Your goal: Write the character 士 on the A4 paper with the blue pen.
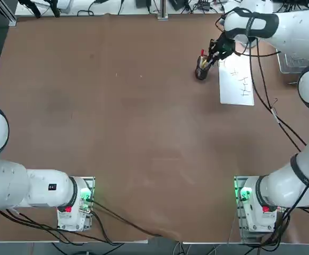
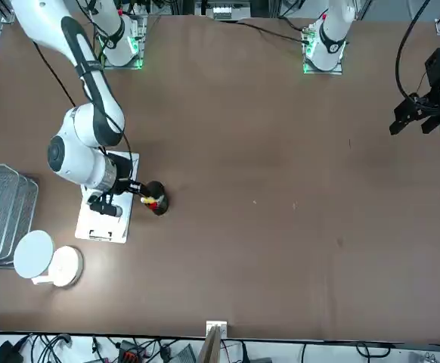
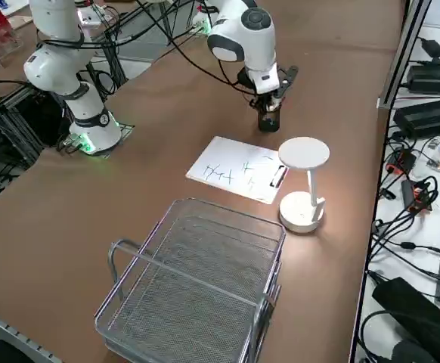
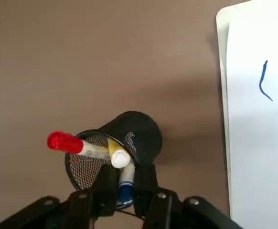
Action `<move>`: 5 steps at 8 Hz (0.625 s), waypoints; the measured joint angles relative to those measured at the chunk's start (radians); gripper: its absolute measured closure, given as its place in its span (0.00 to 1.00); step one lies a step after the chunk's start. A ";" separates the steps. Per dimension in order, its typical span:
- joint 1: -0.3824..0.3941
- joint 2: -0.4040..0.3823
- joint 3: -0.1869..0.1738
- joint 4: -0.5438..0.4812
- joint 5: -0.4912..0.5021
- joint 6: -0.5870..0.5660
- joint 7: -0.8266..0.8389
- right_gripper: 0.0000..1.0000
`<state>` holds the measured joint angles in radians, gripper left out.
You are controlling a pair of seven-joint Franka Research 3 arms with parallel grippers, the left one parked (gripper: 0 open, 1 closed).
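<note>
One brown table (image 1: 117, 122), right fingers (image 4: 125, 194) clamped on blue pen (image 4: 125, 186), beside A4 paper (image 1: 237, 82)

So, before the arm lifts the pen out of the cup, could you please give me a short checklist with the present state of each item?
1. Right tool shut on the blue pen: ok.
2. Grip is on the blue pen, not the red pen or the yellow pen: ok.
3. Mesh pen cup upright on the table: ok.
4. Cup will stay down when the pen rises: cannot tell.
5. A4 paper flat beside the cup, with blank space for 士: ok.
6. Desk lamp and wire basket away from the cup: ok.
</note>
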<state>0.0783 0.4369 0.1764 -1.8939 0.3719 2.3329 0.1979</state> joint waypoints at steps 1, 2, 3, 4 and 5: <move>0.000 0.000 0.000 0.000 0.000 -0.001 -0.002 0.80; 0.000 0.000 0.000 0.001 0.000 -0.002 -0.004 0.80; 0.000 0.000 0.000 0.008 0.000 -0.013 -0.006 0.80; 0.000 0.000 0.000 0.023 0.000 -0.035 -0.006 0.80; 0.000 -0.002 0.000 0.042 0.000 -0.053 -0.006 0.80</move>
<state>0.0782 0.4349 0.1763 -1.8520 0.3718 2.2800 0.1919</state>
